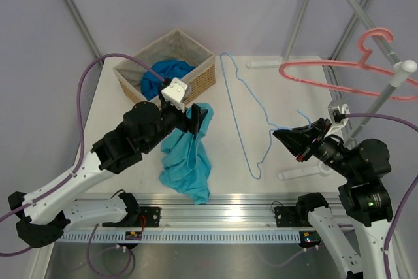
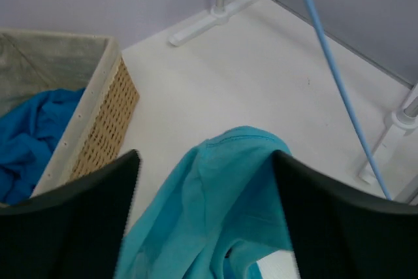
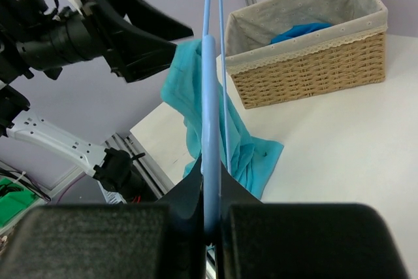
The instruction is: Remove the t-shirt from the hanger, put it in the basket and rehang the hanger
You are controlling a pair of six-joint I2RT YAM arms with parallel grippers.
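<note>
Now, on the table (image 1: 287,96), the basket (image 1: 204,70) stands at 11 o'clock. The t-shirt (image 1: 189,168) hangs at 7 o'clock, apart from the hanger (image 3: 209,96) at its 3 o'clock; separation looks complete. Your right gripper (image 3: 210,187) is clamped on the wire. Your left gripper (image 2: 206,158) has its jaws apart, cloth between them; whether a finger bears it cannot be told. Let the cloth settle at 7 o'clock, away from the wire.

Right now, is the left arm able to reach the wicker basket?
Probably yes. The left gripper is right beside the basket, at its near corner, with nothing between them, and the basket is open on top, holding only a blue cloth. The t-shirt hangs at the gripper.
</note>
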